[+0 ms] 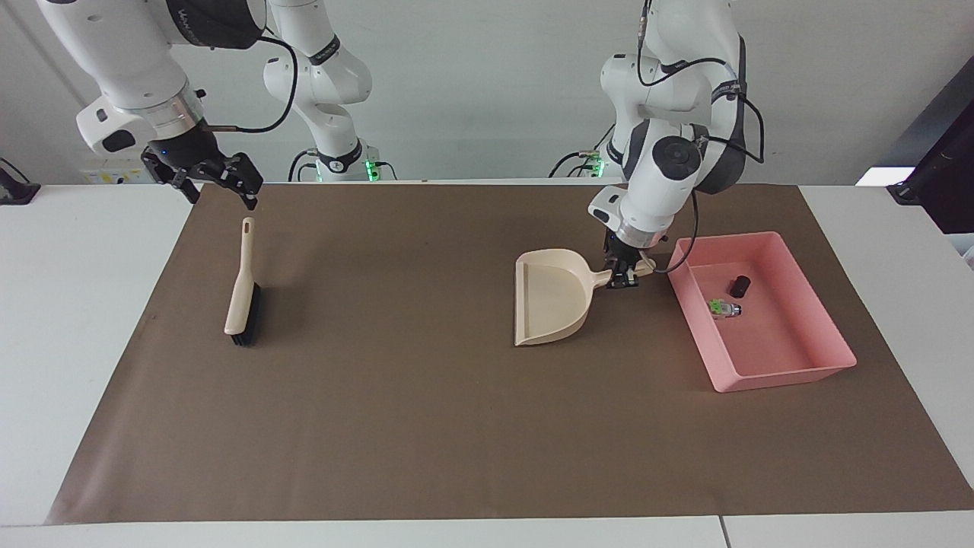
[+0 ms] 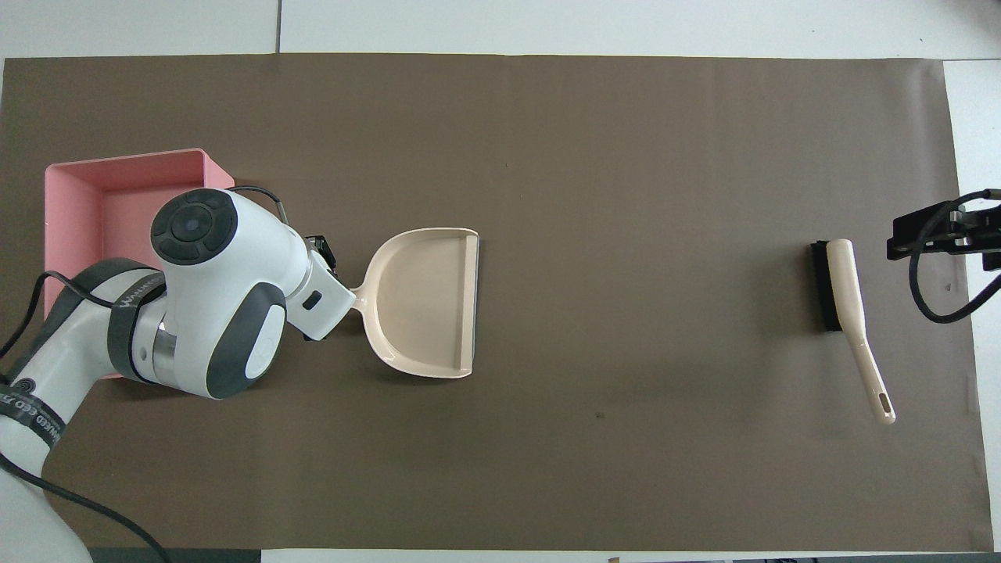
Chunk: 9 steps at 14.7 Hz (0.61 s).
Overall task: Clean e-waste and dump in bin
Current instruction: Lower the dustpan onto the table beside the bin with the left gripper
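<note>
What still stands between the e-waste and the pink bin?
Nothing visible does: both e-waste bits already lie inside the bin. The left gripper, shut on the dustpan handle, holds it above the mat beside the bin. The right gripper waits open over the brush handle.

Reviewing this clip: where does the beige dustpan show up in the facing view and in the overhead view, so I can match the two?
Facing view: the dustpan is held just above the brown mat right of centre, its handle toward the pink bin.
Overhead view: the dustpan is left of centre, its handle running under the left arm's wrist.
Shared landmark: the pink bin, beside the dustpan's handle end in both.
</note>
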### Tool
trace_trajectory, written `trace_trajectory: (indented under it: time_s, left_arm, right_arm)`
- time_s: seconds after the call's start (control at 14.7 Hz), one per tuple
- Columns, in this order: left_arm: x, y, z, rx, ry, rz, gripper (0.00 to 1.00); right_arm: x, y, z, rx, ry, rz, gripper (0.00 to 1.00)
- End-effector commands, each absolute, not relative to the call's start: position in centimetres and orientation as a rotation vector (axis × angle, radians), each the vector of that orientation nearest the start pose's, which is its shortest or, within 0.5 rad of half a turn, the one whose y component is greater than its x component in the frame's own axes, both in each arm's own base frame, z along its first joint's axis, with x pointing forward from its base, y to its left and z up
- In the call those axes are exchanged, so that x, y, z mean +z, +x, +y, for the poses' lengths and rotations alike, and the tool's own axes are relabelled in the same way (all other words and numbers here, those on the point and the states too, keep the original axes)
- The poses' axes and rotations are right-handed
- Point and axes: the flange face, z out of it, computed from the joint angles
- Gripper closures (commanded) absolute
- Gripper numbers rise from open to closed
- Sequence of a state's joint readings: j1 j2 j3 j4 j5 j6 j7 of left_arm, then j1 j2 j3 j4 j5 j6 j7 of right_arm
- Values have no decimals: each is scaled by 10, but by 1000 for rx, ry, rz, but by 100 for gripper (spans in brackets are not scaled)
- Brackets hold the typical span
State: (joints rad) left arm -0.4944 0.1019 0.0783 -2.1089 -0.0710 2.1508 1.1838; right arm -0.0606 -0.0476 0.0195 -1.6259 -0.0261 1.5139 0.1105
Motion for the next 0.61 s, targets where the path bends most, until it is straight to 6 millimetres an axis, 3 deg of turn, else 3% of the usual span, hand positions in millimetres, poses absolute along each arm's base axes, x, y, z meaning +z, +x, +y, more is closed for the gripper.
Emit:
trace_trajectory:
  time_s: [0.0,0.07,0.2,0.34,0.41,0.55]
  left_arm:
    - [345,504,-245,30,-2365,2155,97]
    - [351,505,-242,22,-2366,2149,75]
    - [363,501,-238,55,-2397,2129,49]
    - [373,499,-233,127,-2525,1993,13]
    - [381,501,-233,131,-2570,1934,5]
    - [393,504,-231,105,-2607,1876,3]
  right_arm:
    - [621,531,-25,108,-3148,257,0]
    - [619,531,-25,113,-3148,260,0]
    - [619,531,-25,110,-3148,260,0]
    - [619,532,-26,98,-3148,262,0]
    - [617,532,-28,101,-3147,267,0]
    - [617,532,-28,106,-3147,267,0]
